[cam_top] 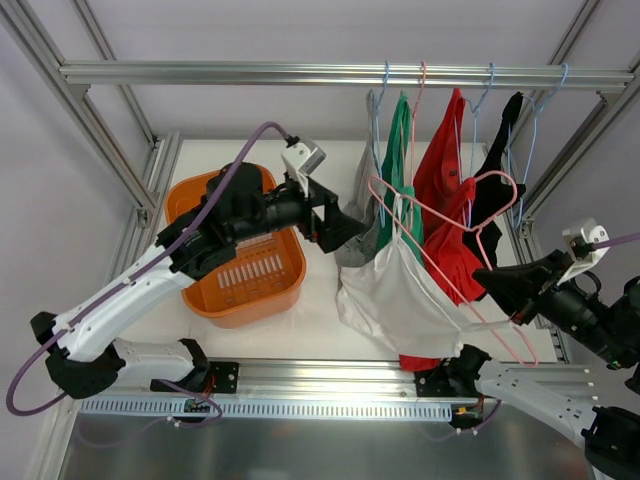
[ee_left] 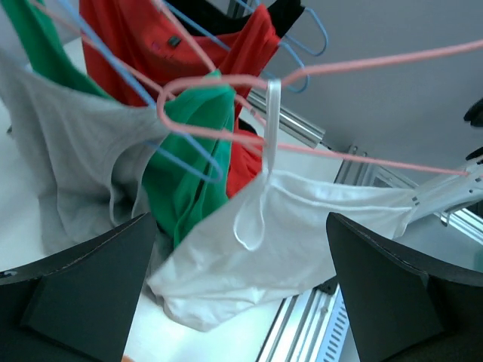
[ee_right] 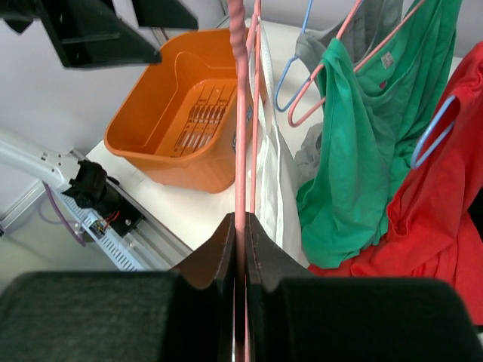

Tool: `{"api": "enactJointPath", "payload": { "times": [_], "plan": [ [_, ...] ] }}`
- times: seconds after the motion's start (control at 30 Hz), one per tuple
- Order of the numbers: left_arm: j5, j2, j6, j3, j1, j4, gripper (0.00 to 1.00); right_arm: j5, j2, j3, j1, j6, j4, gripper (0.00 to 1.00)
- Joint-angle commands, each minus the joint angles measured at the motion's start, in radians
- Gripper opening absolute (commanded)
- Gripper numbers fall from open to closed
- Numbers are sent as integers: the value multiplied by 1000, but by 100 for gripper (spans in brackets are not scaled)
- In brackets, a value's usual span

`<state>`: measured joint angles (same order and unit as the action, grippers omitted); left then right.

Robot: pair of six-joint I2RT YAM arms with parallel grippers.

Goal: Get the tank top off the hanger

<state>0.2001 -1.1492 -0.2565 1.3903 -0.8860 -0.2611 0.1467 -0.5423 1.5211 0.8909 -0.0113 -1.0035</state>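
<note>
The white tank top (cam_top: 400, 300) hangs by a thin strap (ee_left: 272, 113) from a pink hanger (cam_top: 410, 212) that is off the rail and tilted over the table. My right gripper (cam_top: 512, 292) is shut on the hanger's wire at its low right end. In the right wrist view the pink hanger (ee_right: 240, 113) runs straight up out of the closed right gripper (ee_right: 241, 226), with the tank top (ee_right: 268, 173) beside it. My left gripper (cam_top: 335, 225) is open, just left of the tank top and against the grey garment. In the left wrist view, the tank top (ee_left: 302, 219) lies beyond the left gripper (ee_left: 240, 219) and nothing is between its fingers.
Grey (cam_top: 365, 180), green (cam_top: 400, 170), red (cam_top: 445, 170) and black (cam_top: 500, 170) garments hang on hangers from the rail (cam_top: 300, 72) right behind the tank top. An orange basket (cam_top: 240, 290) stands on the table to the left, under the left arm.
</note>
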Motion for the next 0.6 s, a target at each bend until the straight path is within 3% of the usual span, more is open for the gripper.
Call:
{"api": "enactJointPath", "payload": {
  "times": [0.0, 0.3, 0.57],
  "plan": [
    [-84, -85, 85, 142, -62, 82, 98, -38, 8, 42, 5, -9, -70, 0],
    [-64, -204, 123, 191, -131, 149, 60, -3, 7, 82, 5, -18, -107, 0],
    [-38, -239, 99, 162, -137, 186, 54, -19, -22, 108, 3, -9, -104, 0]
  ]
}}
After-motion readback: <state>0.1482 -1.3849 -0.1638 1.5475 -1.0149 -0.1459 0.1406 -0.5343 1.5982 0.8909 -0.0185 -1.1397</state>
